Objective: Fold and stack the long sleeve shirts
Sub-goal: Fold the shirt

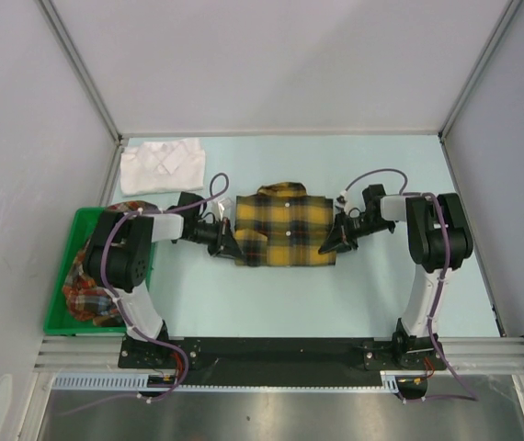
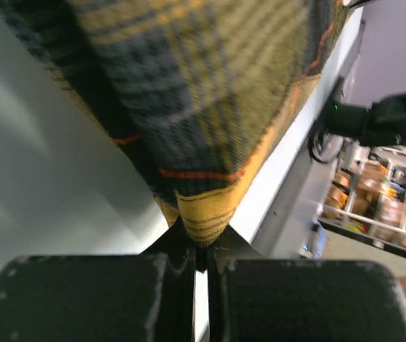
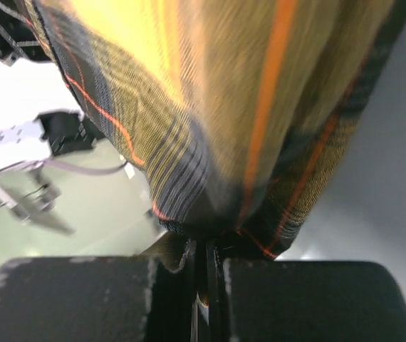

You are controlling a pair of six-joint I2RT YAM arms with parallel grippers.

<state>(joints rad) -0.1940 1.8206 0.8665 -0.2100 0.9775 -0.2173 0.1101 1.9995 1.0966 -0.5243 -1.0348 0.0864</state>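
Top external view: yellow-and-black plaid shirt [image 1: 285,225] is lying at the middle of the pale table [image 1: 336,294]. It is folded into a compact rectangle, with the collar pointing to 12 o'clock and the button line running down its centre. Left gripper [image 1: 228,241] is reaching in from 9 o'clock and meeting the shirt's edge at about 8 o'clock. Right gripper [image 1: 336,241] is reaching in from 3 o'clock and meeting the opposite edge at about 4 o'clock.

White shirt [image 1: 163,165] is lying folded at 11 o'clock from the plaid one, well apart from it, near the far left corner. Green bin [image 1: 60,326] is sitting at 8 o'clock, partly hidden behind the left arm. Red-orange plaid shirt [image 1: 92,294] is lying bunched inside it.

Left wrist view: the black fingers [image 2: 117,299] are pressing together, clamping a fold of yellow plaid cloth between their tips. The cloth is spreading away from the tips and filling the upper frame, blurred.

Right wrist view: the fingers [image 3: 317,299] are likewise pressing tight, gripping a dark, orange-striped edge of the same shirt. The cloth here is blurred too.

Whether the pinched edges are lifting clear of the table: cannot tell.
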